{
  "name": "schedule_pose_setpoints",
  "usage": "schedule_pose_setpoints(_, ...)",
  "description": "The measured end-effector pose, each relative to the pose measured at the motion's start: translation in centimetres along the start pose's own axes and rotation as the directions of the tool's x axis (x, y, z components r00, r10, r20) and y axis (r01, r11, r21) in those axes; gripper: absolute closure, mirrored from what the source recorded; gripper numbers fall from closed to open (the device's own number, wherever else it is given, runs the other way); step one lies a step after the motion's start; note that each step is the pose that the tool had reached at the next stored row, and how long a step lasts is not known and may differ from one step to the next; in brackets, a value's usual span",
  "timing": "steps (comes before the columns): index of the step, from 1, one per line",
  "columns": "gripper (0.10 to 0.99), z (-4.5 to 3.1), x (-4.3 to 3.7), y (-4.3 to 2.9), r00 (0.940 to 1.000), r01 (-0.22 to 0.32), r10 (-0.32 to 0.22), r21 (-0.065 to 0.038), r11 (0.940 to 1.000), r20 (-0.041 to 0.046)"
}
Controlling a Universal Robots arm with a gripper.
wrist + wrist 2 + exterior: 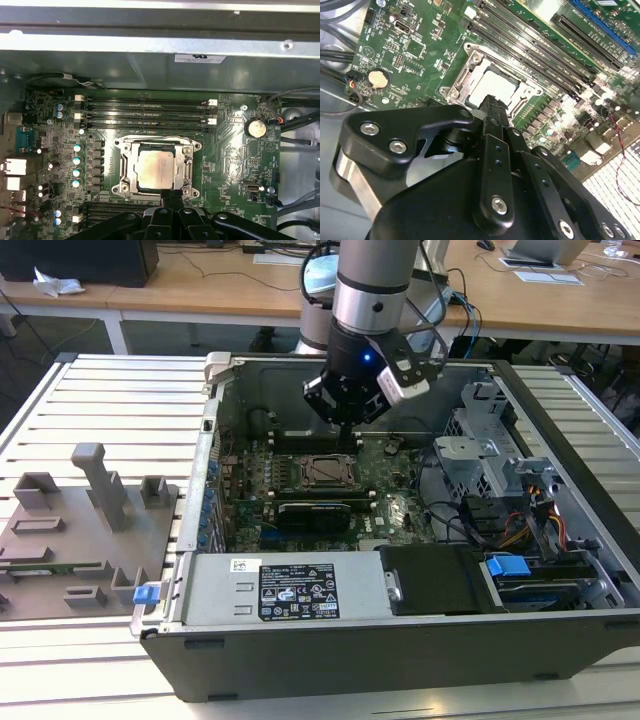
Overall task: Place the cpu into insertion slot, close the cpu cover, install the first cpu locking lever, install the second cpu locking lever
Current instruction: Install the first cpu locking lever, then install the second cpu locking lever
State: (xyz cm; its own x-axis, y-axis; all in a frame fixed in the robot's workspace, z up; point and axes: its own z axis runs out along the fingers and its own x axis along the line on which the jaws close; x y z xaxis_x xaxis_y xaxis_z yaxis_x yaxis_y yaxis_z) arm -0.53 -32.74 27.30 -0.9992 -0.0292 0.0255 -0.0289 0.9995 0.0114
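Gripper (345, 425) hanging inside the open computer case (400, 640), just above the motherboard (225, 150) at the socket's edge, its black fingers (172, 200) drawn together and holding nothing. Silver-grey cpu (155, 167) lies flat in the insertion slot (187, 172), framed by the silvery cpu cover (131, 170), which is lowered around it. Exterior view's left holds a grey fixture plate (85, 530) on the slatted table (100, 410).
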Motion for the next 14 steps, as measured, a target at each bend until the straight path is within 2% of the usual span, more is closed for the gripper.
schedule_pose_setpoints(3,0.980,-0.48,0.01,0.01,1.0000,0.000,0.000,0.000,1.0000,0.0000)
schedule_pose_setpoints(14,0.980,-0.54,0.01,0.01,1.0000,0.000,0.000,0.000,1.0000,0.0000)
